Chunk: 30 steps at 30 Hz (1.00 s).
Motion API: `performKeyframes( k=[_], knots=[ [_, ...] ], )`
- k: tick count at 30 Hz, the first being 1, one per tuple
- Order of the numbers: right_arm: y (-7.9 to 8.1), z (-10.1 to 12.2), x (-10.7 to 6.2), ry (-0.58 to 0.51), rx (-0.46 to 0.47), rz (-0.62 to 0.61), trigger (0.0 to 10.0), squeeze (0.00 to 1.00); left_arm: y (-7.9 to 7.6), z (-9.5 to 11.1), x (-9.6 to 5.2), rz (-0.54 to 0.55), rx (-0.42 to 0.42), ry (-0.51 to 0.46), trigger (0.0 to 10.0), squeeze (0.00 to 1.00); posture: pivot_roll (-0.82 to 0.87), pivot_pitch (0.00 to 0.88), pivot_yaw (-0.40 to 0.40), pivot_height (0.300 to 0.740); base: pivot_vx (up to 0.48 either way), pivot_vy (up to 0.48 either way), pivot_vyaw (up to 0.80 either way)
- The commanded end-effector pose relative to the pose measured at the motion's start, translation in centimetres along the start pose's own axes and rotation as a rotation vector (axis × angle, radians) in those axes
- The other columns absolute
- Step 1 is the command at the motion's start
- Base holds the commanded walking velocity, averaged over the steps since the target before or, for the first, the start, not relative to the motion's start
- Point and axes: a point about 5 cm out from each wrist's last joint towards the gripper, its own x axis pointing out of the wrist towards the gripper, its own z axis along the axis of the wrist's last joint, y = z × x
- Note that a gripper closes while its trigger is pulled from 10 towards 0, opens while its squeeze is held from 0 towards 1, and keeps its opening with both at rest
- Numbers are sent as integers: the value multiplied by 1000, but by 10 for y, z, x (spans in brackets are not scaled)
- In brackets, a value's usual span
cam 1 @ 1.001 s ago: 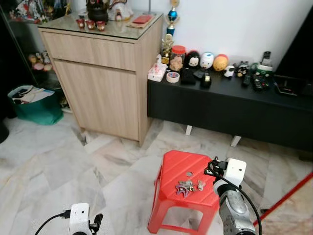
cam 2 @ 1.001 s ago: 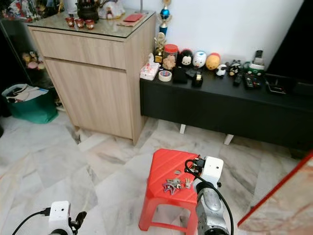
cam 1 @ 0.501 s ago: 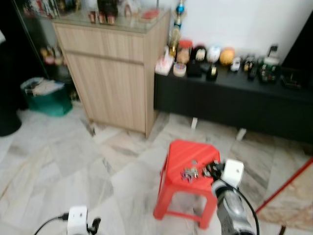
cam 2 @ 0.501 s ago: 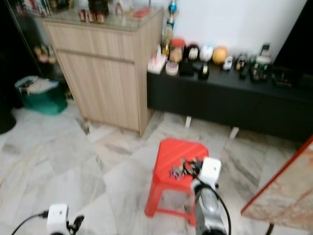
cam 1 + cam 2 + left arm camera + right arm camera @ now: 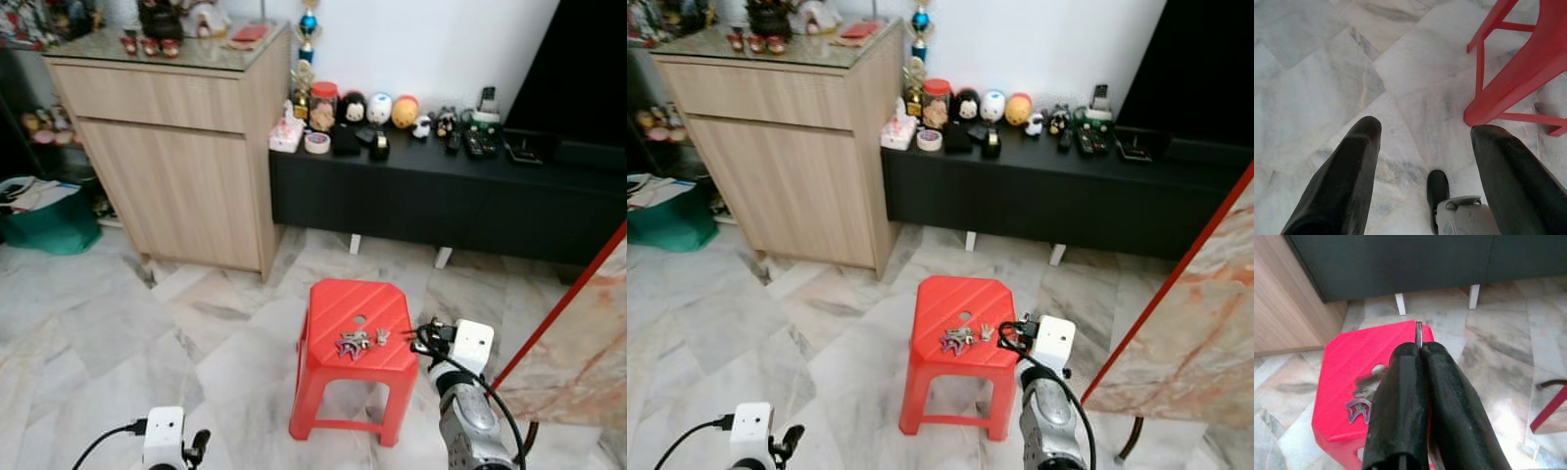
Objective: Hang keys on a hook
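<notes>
I see my right gripper (image 5: 1419,348) with its fingers (image 5: 1449,396) pressed together and clamped on a thin metal ring (image 5: 1419,334), which stands edge-on out of the fingertips. Past that ring, just ahead of the fingers, is the red stool (image 5: 333,308), and the keys (image 5: 353,342) lie in a loose bunch on its seat, near the edge closest to me. From the head camera the right gripper's white wrist block (image 5: 470,345) sits just beside the stool's seat, on the side away from my left arm, at about the height of the seat. I cannot tell from these pictures whether the ring in the fingers is joined to the bunch on the seat.

My left gripper (image 5: 1425,161) hangs low over the marble floor (image 5: 1312,93), its fingers (image 5: 1347,171) wide apart with nothing between them. Beyond those fingers I see one leg and a crossbar of the stool, and a dark foot of the robot (image 5: 1438,188) down on the floor between the two fingers.

Farther ahead of both grippers, a long black counter (image 5: 421,191) runs along the white wall, carrying a row of small figurines (image 5: 380,108), a jar (image 5: 323,106) and a roll of tape (image 5: 315,143). Beside it stands a wooden cabinet (image 5: 176,147) with a glass top, and a green bag (image 5: 44,211) sits on the floor by the cabinet's far side
</notes>
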Motion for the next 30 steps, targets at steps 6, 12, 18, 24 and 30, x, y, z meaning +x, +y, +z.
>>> performKeyframes(
  k=[6,12,18,24,30],
  knots=[
    [2,4,3,-13,3,0,10000,0,-4,-4,0,-14,6,29,10000,0,100,0,-48,740,0,-456,0],
    [3,4,3,-14,5,1,10000,0,-5,-2,1,-19,9,27,10000,0,103,0,-49,740,0,-459,0],
    [4,4,4,-12,5,1,10000,0,-4,-1,1,-8,7,24,10000,0,107,0,-56,740,0,-469,0],
    [3,5,4,-14,3,-4,10000,0,-3,-1,1,-3,1,22,10000,0,108,0,-59,740,0,-472,0],
    [2,5,4,-15,2,-8,10000,0,-4,-2,1,-4,-5,24,10000,0,106,0,-60,740,0,-472,0]
  ],
)
